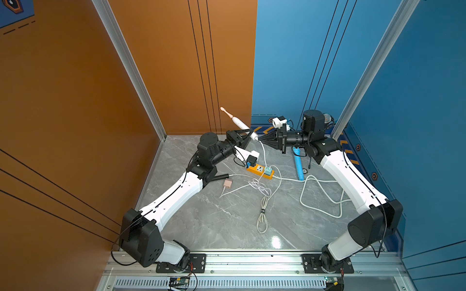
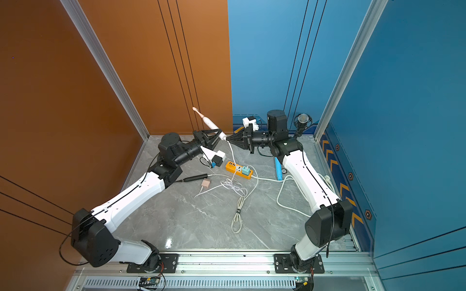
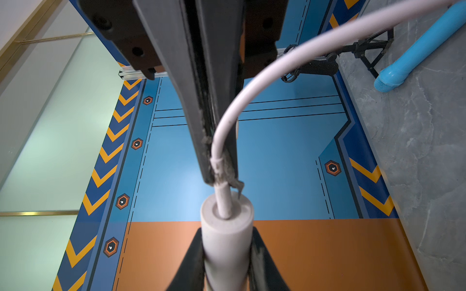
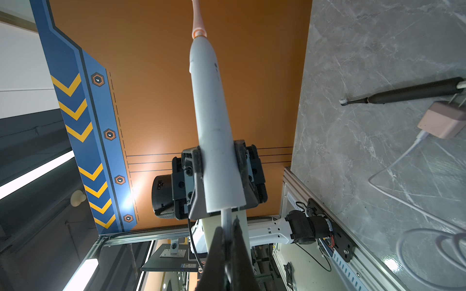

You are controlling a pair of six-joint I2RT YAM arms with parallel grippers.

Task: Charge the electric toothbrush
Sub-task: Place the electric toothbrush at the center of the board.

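Clamping the white electric toothbrush [image 1: 239, 123] near its base with the left gripper [image 1: 248, 137], pressing both fingers [image 3: 262, 264] against opposite sides of the handle. Pinching the plug end of the white charging cable [image 1: 264, 154] with the right gripper [image 1: 259, 139], closing tightly on it directly at the toothbrush base, with the plug sitting in the base socket in the left wrist view. Holding the toothbrush in the air above and behind the orange power strip [image 1: 258, 171], pointing its pink brush head up and away from the strip toward the orange wall [image 1: 176, 75]. Letting the cable hang from the base down toward the strip, passing just beside the teal adapter [image 1: 268, 171] plugged into the strip. Showing on the grey table [image 1: 227, 221] a black toothbrush [image 1: 219, 176] and a pink adapter [image 1: 227, 183] on the left-arm side of the strip, a blue cylindrical item [image 1: 298, 165] on its right-arm side, and loose white cable loops in front of it.
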